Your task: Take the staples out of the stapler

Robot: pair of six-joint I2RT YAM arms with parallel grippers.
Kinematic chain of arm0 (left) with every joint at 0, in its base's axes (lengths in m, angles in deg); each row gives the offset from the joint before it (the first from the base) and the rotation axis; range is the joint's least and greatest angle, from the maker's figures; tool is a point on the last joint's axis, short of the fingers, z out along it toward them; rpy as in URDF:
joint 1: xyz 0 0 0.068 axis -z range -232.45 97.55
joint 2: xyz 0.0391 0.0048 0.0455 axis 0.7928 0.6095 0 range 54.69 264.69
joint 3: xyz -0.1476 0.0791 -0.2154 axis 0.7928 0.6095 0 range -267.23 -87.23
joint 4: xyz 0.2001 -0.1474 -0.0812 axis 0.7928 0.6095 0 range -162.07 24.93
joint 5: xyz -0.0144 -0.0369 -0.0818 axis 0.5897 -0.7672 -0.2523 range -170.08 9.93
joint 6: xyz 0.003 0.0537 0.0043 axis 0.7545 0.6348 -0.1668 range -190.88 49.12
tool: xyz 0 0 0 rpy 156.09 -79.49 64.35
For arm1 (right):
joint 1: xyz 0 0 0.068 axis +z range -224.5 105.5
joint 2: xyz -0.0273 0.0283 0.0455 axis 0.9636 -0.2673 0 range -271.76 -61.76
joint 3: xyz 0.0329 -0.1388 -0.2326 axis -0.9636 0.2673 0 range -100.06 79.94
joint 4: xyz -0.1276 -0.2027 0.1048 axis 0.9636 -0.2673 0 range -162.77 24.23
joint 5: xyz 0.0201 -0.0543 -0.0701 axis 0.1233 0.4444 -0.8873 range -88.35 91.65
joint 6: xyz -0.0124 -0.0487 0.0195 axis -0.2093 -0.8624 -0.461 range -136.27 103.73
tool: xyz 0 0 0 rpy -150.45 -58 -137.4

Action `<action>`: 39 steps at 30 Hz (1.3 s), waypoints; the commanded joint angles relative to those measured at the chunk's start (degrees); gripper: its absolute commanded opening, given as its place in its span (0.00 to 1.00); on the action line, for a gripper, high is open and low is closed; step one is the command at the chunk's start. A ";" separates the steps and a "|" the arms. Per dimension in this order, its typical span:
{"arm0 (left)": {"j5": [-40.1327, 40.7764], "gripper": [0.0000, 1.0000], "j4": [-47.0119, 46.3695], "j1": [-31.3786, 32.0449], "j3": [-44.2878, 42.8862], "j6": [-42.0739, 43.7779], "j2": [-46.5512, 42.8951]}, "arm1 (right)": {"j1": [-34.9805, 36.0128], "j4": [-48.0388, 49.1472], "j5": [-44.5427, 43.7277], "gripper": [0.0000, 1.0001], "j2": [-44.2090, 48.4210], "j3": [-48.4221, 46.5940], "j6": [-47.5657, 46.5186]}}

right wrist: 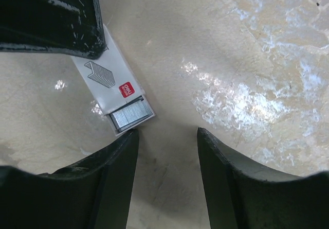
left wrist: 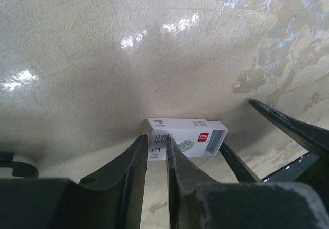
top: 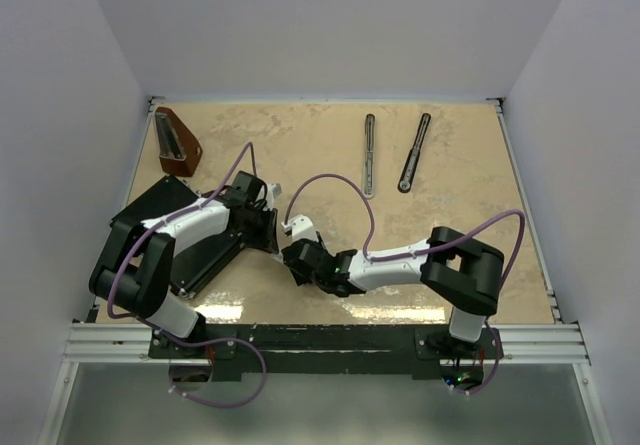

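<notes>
The stapler (top: 420, 135) lies in two parts near the far edge of the bench (top: 503, 222), right of its middle. One is a slim dark-grey metal bar (top: 369, 153), nearly square to that edge. Just right of it, apart, is a slim black bar (top: 412, 160), its rounded end nearer, tilted toward the far right corner. The staples (right wrist: 132, 115), a short silvery strip, show in the open end of a small white box (right wrist: 110, 80) left of the bench's middle.

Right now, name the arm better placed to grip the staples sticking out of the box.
Right. The right hand, open, faces the staples protruding from the white box, while the left hand, nearly closed, covers the box's opposite end.
</notes>
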 commanded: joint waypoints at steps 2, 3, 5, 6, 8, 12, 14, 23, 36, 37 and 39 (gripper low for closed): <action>-2.98 0.25 -1.27 0.24 0.03 1.18 0.20 | -0.78 2.28 -1.06 0.54 -2.18 -1.45 -0.10; -3.51 0.25 -1.53 0.24 0.20 1.09 0.19 | -0.70 2.80 -1.06 0.54 -2.35 -1.45 -0.10; -4.04 0.25 -1.71 0.24 0.29 1.01 0.11 | -0.96 3.51 -0.89 0.54 -2.62 -1.37 -0.01; -4.04 0.25 -1.62 0.24 0.20 1.09 0.11 | -0.96 4.38 -0.71 0.54 -2.88 -1.28 0.08; -4.04 0.25 -1.71 0.24 0.20 1.09 0.11 | -1.22 6.31 0.08 0.54 -3.23 -0.84 -0.01; -5.09 0.25 -1.89 0.24 0.29 1.01 0.28 | -1.49 7.73 0.61 0.54 -4.55 -0.66 0.52; -5.27 0.25 -1.97 0.24 0.29 0.92 0.28 | -1.84 8.08 0.61 0.54 -5.16 -0.66 0.78; -7.29 0.25 -2.68 0.24 0.73 0.48 0.46 | -2.80 8.70 -0.18 0.54 -5.17 0.48 2.01; -8.26 0.29 -3.21 0.51 0.73 -0.84 -0.51 | -6.94 3.69 -0.71 0.59 -2.27 2.41 6.23; -8.00 0.31 -2.94 0.51 0.38 -0.84 -0.68 | -7.02 3.17 -0.79 0.59 -1.83 2.50 6.32; -7.29 0.33 -2.68 0.51 -0.15 -0.93 -1.04 | -7.11 2.20 -0.62 0.59 -0.52 3.02 6.67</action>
